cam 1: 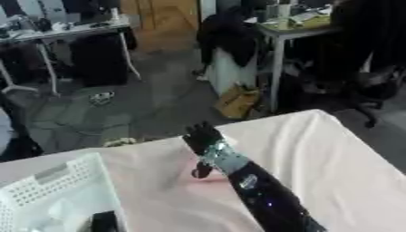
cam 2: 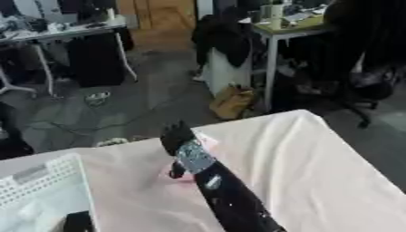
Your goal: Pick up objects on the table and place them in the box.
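1. The right hand (cam 1: 204, 138) reaches toward the far edge of the pale pink cloth-covered counter (cam 1: 333, 167), its black-and-silver forearm entering from the 5 o'clock corner. Seen from behind, the fingers are spread, not pinching.
2. Something small and pinkish (cam 2: 184, 176) shows under the wrist; its shape is unclear, and the hand does not hold it. No other loose object shows on the cloth.
3. The white perforated plastic box (cam 1: 47, 190) sits at 8 o'clock, well apart from the hand. A dark object (cam 1: 103, 222) and something pale lie inside.
4. To do this step well, I judge the hand should settle over the object before closing, lift clear of the cloth, then swing toward 8 o'clock above the box's rim before letting go.
5. The cloth looks smooth, with soft folds that could drag.
6. Beyond the counter, grey floor, desks at 11 and 1 o'clock, a brown bag and dark chairs fill the room.
7. The left hand is not visible.
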Robot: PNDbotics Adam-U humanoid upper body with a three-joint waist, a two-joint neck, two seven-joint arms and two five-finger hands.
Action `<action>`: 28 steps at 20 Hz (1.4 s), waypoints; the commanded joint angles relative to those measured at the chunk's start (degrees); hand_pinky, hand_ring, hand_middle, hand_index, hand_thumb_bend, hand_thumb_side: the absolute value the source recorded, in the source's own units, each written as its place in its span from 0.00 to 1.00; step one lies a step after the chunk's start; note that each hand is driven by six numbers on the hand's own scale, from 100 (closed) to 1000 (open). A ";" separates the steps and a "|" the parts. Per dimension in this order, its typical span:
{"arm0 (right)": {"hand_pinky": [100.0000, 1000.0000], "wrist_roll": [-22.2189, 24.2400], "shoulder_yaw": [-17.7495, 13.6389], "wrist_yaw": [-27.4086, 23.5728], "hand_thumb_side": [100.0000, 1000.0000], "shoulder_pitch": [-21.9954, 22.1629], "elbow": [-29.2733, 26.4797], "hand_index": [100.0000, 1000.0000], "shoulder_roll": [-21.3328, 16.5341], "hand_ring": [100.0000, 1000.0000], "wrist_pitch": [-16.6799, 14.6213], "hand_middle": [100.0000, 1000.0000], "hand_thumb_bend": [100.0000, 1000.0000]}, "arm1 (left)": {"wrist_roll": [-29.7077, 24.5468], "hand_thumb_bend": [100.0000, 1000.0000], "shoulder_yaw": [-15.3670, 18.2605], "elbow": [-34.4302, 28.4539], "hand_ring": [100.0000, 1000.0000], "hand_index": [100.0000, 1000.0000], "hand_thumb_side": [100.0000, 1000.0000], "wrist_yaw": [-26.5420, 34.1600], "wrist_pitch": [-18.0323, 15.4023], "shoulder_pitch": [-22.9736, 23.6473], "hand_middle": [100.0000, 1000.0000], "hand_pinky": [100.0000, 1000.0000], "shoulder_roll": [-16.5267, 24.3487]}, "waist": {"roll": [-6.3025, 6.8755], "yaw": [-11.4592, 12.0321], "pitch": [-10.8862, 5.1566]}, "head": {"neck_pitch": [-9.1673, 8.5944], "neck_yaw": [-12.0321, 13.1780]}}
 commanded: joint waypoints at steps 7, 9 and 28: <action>1.00 15.94 -0.69 -23.42 0.30 -4.01 -2.67 1.00 -6.50 1.00 -8.75 1.00 0.62 | 0.23 0.00 0.52 -0.76 0.92 0.84 0.81 -0.45 -0.14 -1.48 0.79 0.83 0.93 | -1.07 0.26 0.14 | 12.03 14.20; 1.00 17.85 -0.24 -25.33 0.30 -4.06 -3.77 1.00 -7.23 1.00 -8.29 1.00 0.62 | 0.29 0.00 0.49 -0.76 0.92 0.84 0.81 -0.49 -0.21 -1.47 0.79 0.83 0.97 | -1.49 0.41 0.28 | 12.95 15.89; 1.00 16.31 -0.42 -31.38 0.41 -5.71 -8.73 1.00 -12.84 1.00 -6.02 1.00 0.59 | 0.79 0.00 0.63 -0.76 0.92 0.84 0.80 -0.71 -0.13 -1.36 0.79 0.83 1.68 | -2.41 0.38 1.50 | 11.84 14.93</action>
